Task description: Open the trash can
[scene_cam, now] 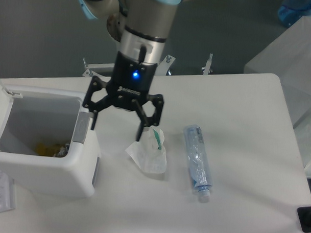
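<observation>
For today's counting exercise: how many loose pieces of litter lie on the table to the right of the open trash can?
2. A crumpled white wrapper lies just right of the trash can, below the gripper. A flattened plastic bottle lies further right. Nothing appears hidden there.

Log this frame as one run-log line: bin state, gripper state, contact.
bin: lid open, yellow stuff inside | gripper: open, empty, above latch side | contact: none visible | table: crumpled wrapper, bottle
</observation>
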`<move>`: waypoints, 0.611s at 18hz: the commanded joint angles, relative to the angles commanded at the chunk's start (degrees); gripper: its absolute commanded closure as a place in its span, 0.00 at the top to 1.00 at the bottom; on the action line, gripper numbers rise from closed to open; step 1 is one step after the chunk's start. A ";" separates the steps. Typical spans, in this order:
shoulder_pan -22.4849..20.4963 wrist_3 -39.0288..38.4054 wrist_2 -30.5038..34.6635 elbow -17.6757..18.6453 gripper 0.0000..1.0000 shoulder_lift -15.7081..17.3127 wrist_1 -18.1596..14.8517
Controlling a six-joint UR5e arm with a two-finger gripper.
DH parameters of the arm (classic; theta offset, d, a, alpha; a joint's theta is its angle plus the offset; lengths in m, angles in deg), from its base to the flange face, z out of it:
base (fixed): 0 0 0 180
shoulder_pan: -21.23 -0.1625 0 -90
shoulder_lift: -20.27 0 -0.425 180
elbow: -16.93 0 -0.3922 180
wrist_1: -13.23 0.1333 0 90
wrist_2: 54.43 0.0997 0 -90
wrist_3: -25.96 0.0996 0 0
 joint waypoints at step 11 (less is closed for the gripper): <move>-11.95 20.47 14.70 -0.26 1.00 -7.03 -5.17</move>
